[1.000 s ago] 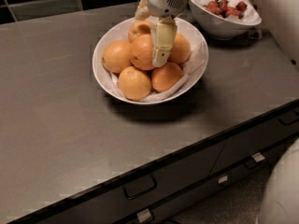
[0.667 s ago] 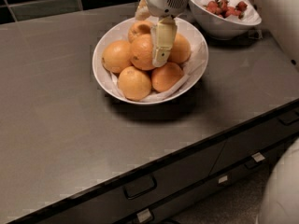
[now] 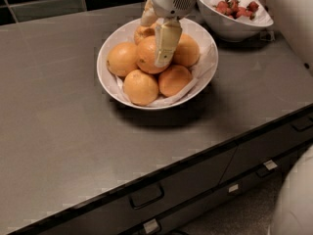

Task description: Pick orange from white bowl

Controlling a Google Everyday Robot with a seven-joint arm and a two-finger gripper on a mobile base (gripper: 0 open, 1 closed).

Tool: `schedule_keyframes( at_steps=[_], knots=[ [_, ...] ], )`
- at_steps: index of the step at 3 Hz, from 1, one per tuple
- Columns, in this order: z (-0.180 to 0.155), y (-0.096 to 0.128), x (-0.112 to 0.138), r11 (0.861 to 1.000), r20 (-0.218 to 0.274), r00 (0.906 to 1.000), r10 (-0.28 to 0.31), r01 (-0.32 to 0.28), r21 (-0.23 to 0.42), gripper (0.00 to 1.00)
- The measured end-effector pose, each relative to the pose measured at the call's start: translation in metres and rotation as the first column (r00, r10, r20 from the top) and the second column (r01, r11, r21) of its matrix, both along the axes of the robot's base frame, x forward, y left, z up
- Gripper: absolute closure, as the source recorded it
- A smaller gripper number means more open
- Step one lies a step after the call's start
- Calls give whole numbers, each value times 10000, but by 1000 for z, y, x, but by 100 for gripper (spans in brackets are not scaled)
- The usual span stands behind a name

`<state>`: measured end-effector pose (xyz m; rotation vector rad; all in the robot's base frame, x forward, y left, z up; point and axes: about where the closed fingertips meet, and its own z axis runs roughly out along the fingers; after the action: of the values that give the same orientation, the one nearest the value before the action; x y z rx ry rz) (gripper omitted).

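Six oranges sit in the white bowl, which is near the counter's far edge, a bit right of the middle. The gripper is down in the bowl, its two fingers straddling the orange on top of the pile front and back. A second bowl with red fruit sits by the far right corner

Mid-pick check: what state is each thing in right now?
claw: down in the white bowl, open around the orange.
orange: atop the pile, not lifted.
white bowl: upright, paper-lined.
other oranges: resting in the white bowl.
red-fruit bowl: upright, filled.
drawers: shut.
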<state>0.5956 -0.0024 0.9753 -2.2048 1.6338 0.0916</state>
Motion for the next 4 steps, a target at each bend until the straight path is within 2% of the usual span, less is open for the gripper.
schedule_keyframes(
  at_steps=[1, 2, 4],
  knots=[
    [1, 2, 0, 10000, 18, 10000, 18, -18, 7, 33],
    [3, 5, -2, 9999, 5, 10000, 78, -78, 64, 30],
    [4, 12, -19, 9994, -150, 9996, 226, -222, 257, 31]
  ],
)
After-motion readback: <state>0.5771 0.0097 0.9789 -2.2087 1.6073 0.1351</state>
